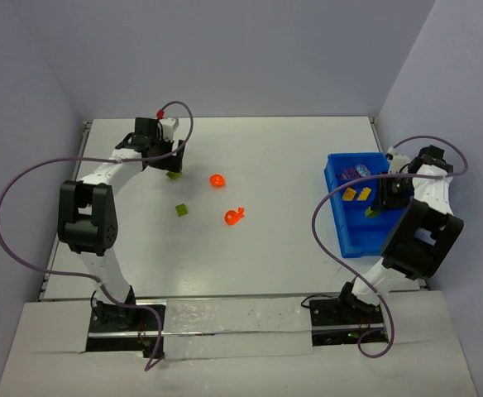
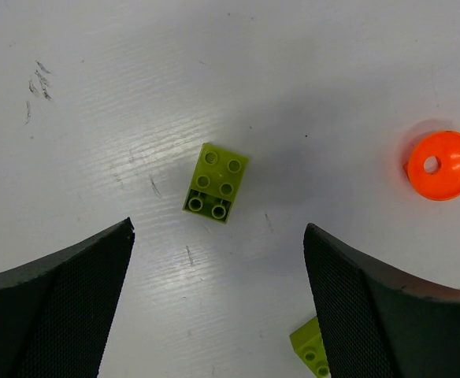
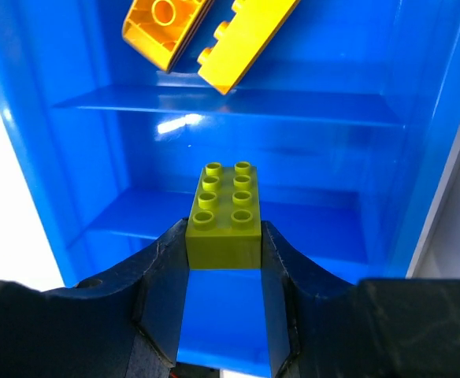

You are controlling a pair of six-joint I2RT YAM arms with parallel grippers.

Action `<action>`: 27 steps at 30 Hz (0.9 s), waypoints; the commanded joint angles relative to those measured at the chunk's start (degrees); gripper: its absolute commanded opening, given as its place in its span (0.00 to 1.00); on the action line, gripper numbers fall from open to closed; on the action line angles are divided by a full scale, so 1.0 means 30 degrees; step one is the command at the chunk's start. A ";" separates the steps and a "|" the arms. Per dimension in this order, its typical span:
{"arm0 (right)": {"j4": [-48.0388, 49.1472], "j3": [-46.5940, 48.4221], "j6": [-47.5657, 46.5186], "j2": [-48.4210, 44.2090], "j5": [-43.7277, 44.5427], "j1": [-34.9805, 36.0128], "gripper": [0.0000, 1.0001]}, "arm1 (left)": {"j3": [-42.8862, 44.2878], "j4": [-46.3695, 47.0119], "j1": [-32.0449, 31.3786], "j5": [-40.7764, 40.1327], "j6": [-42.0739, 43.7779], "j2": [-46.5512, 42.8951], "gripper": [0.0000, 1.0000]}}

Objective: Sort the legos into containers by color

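My right gripper (image 3: 224, 240) is shut on a lime-green studded brick (image 3: 224, 209) and holds it over a bare compartment of the blue tray (image 3: 25, 118). Two yellow pieces (image 3: 238, 35) lie in the compartment beyond. In the top view this gripper (image 1: 380, 203) hangs over the tray (image 1: 359, 240), which also holds purple pieces (image 1: 351, 173). My left gripper (image 2: 218, 227) is open and empty above the table, with a lime-green brick (image 2: 216, 183) just ahead of its fingertips. It sits at the far left in the top view (image 1: 163, 155).
On the table lie one orange piece (image 2: 443, 165) to the right, a second orange piece (image 1: 234, 217), and a small lime-green piece (image 1: 180, 210), which shows by the right finger (image 2: 313, 354). Side walls enclose the table.
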 commanded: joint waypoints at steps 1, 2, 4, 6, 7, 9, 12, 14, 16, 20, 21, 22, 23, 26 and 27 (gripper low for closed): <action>0.1061 0.0222 0.0377 0.0371 0.0410 0.0404 0.14 | 0.0474 0.0108 0.0242 0.0711 0.0451 0.0602 0.93; 0.1149 0.0163 0.0420 0.0401 0.0439 0.0472 0.16 | 0.0490 0.0095 0.0285 0.0816 0.0509 0.0688 0.92; 0.1244 0.0107 0.0558 0.0469 0.0436 0.0679 0.27 | 0.0569 0.0066 0.0369 0.0962 0.0620 0.0898 0.89; 0.1220 0.0201 0.0689 0.0532 0.0540 0.0874 0.48 | 0.0722 -0.0050 0.0444 0.1161 0.0806 0.1182 0.86; 0.1207 0.0253 0.0767 0.0532 0.0547 0.0958 0.50 | 0.0779 -0.0045 0.0451 0.1218 0.0866 0.1289 0.85; 0.1071 0.0375 0.0904 0.0530 0.0570 0.1059 0.58 | 0.0885 0.0010 0.0477 0.1328 0.1013 0.1486 0.83; 0.0713 0.0738 0.1045 0.0281 0.0491 0.1226 0.62 | 0.1157 0.0241 0.0617 0.1575 0.1374 0.2235 0.80; 0.0363 0.1028 0.1147 0.0141 0.0395 0.1378 0.77 | 0.1688 0.0131 0.0725 0.1929 0.1468 0.2891 0.75; 0.0156 0.1257 0.1240 -0.0145 0.0395 0.1513 0.80 | 0.2156 -0.0024 0.0767 0.2227 0.1519 0.3421 0.71; -0.0339 0.1898 0.1365 -0.0745 0.0244 0.1691 0.98 | 0.2572 0.0171 0.0767 0.2384 0.1743 0.4125 0.68; -0.0618 0.2114 0.1476 -0.1082 0.0068 0.1766 0.98 | 0.2659 0.0264 0.0767 0.2407 0.1784 0.4311 0.68; -0.0791 0.2462 0.1557 -0.1263 -0.0150 0.1824 0.99 | 0.2779 0.0363 0.0767 0.2413 0.1865 0.4456 0.68; -0.1162 0.2710 0.1624 -0.1467 -0.0554 0.1993 0.99 | 0.3023 0.0382 0.0767 0.2434 0.1916 0.4700 0.66; -0.1697 0.3804 0.1931 -0.2316 -0.1720 0.2484 0.99 | 0.3376 0.0256 0.0767 0.2615 0.2032 0.5139 0.55; -0.1784 0.4202 0.2155 -0.2722 -0.2177 0.2848 0.99 | 0.3420 0.0242 0.0767 0.2811 0.2089 0.5152 0.49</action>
